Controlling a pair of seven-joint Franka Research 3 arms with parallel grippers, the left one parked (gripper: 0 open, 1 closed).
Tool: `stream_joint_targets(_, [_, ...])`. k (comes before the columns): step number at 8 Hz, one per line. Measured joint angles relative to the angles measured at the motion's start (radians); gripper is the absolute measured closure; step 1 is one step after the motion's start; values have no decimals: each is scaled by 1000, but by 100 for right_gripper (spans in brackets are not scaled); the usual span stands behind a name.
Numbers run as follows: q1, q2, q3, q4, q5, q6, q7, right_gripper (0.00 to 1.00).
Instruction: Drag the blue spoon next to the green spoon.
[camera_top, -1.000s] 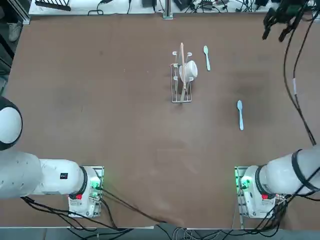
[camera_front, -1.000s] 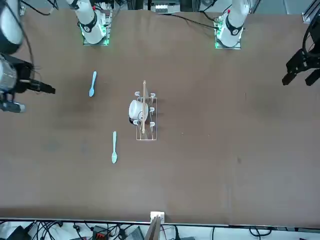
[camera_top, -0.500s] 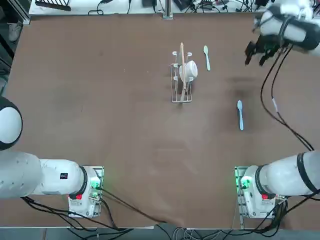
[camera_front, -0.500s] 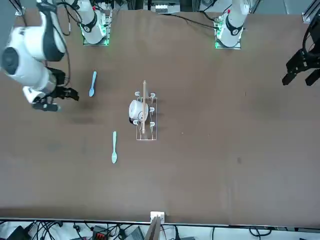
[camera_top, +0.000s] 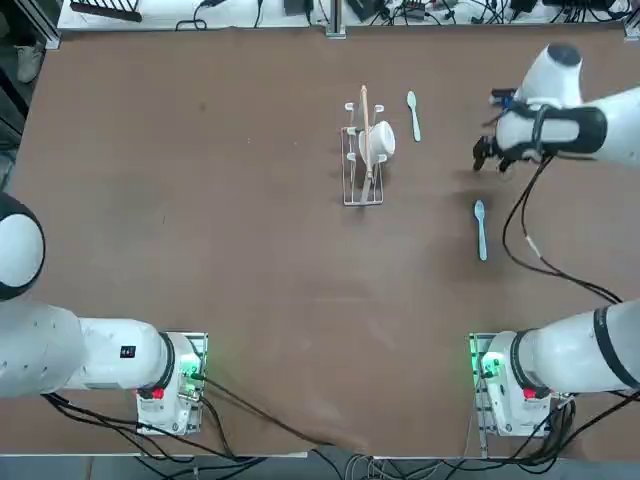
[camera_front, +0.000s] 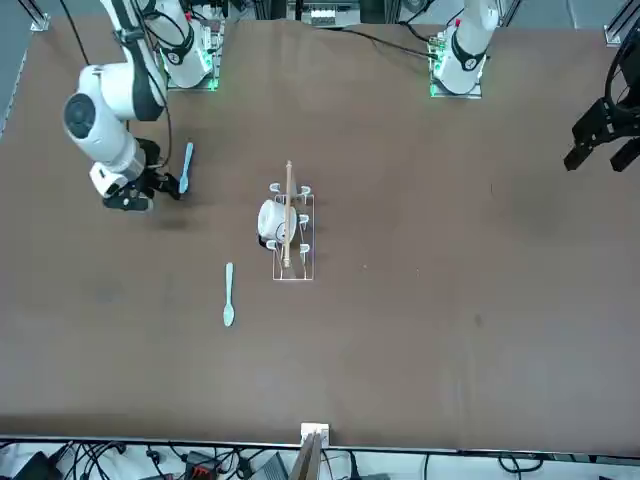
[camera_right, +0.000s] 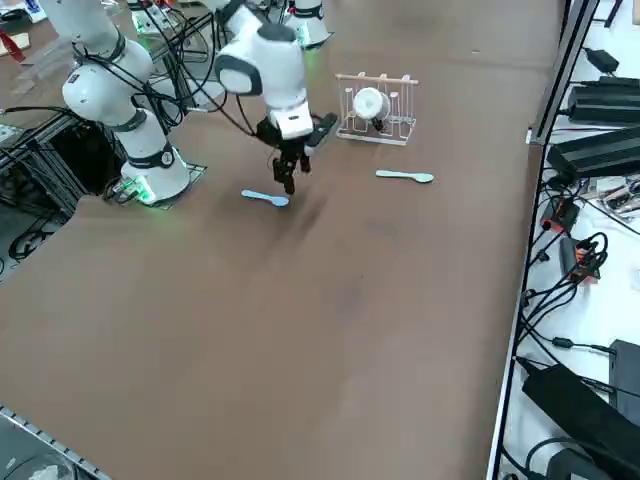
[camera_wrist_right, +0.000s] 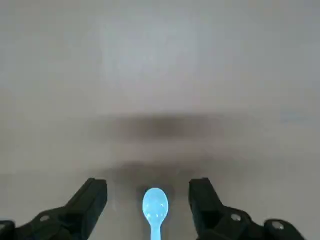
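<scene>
The blue spoon (camera_top: 481, 229) lies flat on the brown table right of centre, its bowl pointing away from the robot; it also shows as the blue spoon (camera_front: 185, 167) (camera_right: 266, 198). The green spoon (camera_top: 413, 114) lies farther back, just right of the wire rack, and appears again as the green spoon (camera_front: 228, 294) (camera_right: 405, 176). My right gripper (camera_top: 490, 158) (camera_front: 148, 192) (camera_right: 288, 177) hovers open just past the blue spoon's bowl end. In the wrist view the bowl of the blue spoon (camera_wrist_right: 155, 205) sits between the two fingers of the gripper (camera_wrist_right: 148, 186), untouched.
A small wire rack (camera_top: 363, 150) holding a white cup and a wooden stick stands at the table's middle back, left of the green spoon. Cables and equipment line the far edge of the table (camera_top: 200, 200).
The right arm swung in from the table's far right corner toward the centre and came down over the blue spoon's bowl end. Neither spoon moved.
</scene>
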Motion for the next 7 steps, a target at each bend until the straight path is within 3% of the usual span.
stream_joint_targets(2, [8,45,0,-95,0,124,1,0])
stream_joint_targets(7, [9,51,0,-168,0,136,5,0])
